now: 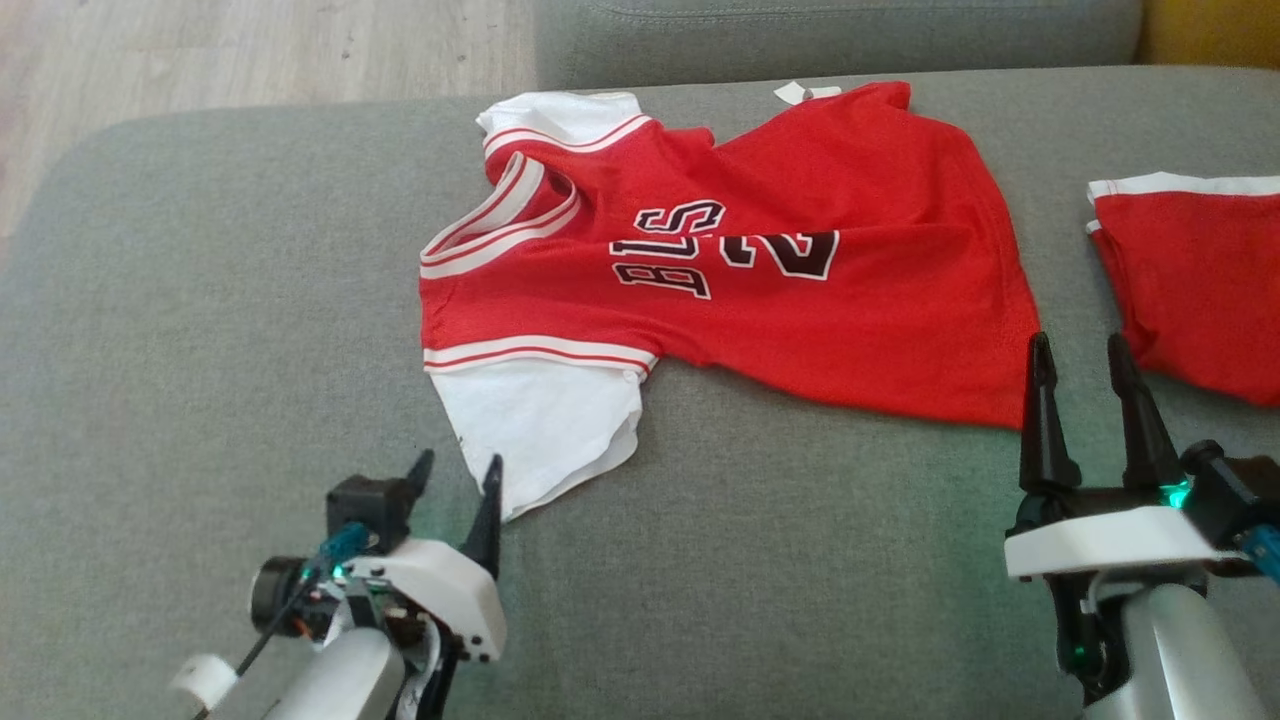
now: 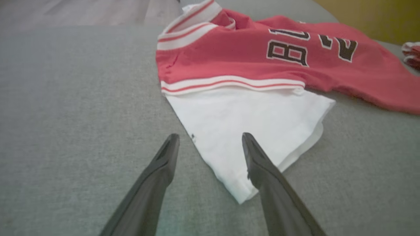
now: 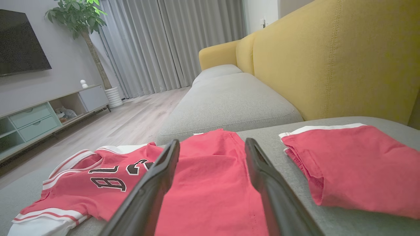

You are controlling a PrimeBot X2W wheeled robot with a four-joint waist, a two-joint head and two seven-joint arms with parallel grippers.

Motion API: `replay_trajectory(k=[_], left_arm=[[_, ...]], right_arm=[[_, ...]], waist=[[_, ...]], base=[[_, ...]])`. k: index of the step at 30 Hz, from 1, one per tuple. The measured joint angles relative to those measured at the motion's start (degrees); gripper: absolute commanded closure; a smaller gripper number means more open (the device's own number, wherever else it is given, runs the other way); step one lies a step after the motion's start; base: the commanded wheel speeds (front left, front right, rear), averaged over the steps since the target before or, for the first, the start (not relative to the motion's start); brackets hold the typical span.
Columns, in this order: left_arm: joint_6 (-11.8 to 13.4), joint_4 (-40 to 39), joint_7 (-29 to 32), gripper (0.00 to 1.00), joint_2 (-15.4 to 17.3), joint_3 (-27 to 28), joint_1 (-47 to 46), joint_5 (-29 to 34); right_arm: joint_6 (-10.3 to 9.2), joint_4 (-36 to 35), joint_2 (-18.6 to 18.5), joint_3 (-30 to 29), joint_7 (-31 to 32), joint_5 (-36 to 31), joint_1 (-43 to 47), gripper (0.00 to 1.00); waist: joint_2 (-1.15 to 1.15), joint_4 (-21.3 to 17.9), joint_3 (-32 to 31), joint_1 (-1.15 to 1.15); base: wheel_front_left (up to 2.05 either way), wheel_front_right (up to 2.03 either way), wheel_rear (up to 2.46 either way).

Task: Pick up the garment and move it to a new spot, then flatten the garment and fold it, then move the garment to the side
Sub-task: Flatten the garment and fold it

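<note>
1. The left gripper [image 1: 458, 468] is seen at the near left corner of the shirt [image 1: 760, 290]. Its fingers are parted and nothing is held. One fingertip lies over the tip of the white sleeve [image 1: 540, 420] and the other over bare cushion [image 1: 200, 300]. Whether cloth is touched cannot be told.
2. The shirt is spread sideways on the grey cushion, with the collar to the left and the hem to the right. It is mostly flat, with a few shallow ripples and the far sleeve partly bunched.
3. The shirt is judged light, limp and somewhat slick. It is expected to sag and drape from any single pinch, and nothing in it is fragile. A two-point hold is advised: the near sleeve or its striped band on the left, and the near hem corner [image 1: 1000, 390] on the right, so the cloth is kept stretched between them.
4. The right gripper [image 1: 1079, 345] is placed at that hem corner, just beside the shirt. Its fingers are spread and empty.
5. A folded pair of red shorts [image 1: 1190, 290] is seen to the right of the shirt, apart from it.
</note>
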Motion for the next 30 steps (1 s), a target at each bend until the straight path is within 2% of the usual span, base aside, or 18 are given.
replay_trajectory(k=[7,10,22,23,24,25,30], left_arm=[[0.58,0.93,6.32,0.00,-0.02,-1.69,0.14,-1.01],[1.53,1.03,6.84,0.00,0.03,-1.64,0.28,-1.02],[1.26,0.83,9.25,0.00,0.51,-2.29,-0.51,-1.19],[0.91,0.81,9.71,0.43,0.54,-2.38,-0.71,-1.20],[0.89,0.81,9.94,0.81,0.58,-2.54,-0.88,-1.20],[0.51,0.80,10.25,1.00,0.60,-2.56,-1.04,-1.24],[0.42,0.75,10.10,1.00,0.73,-2.60,-1.15,-1.77]], right_arm=[[0.00,0.12,0.00,0.12,0.00,0.01,-0.01,0.00],[0.00,0.12,0.00,0.20,0.00,0.01,-0.02,0.00],[0.00,0.07,0.00,0.08,0.00,0.03,-0.34,0.00],[0.00,0.07,0.00,0.05,0.00,0.08,-0.36,0.00],[0.00,0.07,0.00,0.02,0.00,0.21,-0.41,0.00],[0.00,0.07,0.00,-0.01,0.00,0.43,-0.53,0.00],[0.00,0.19,0.00,-0.45,0.00,0.48,-0.80,0.00]], waist=[[0.00,-0.94,0.62,0.00],[0.00,-1.33,0.99,0.00],[0.00,-2.10,2.49,0.00],[0.00,-2.12,2.55,0.00],[0.00,-2.14,2.56,0.00],[0.00,-2.15,2.55,0.00],[0.00,-2.06,2.07,0.00]], base=[[0.00,0.00,0.00],[0.00,0.00,0.00],[0.00,0.00,0.00],[0.00,0.00,0.00],[0.00,0.00,0.00],[0.00,0.00,0.00],[0.00,0.00,0.00]])
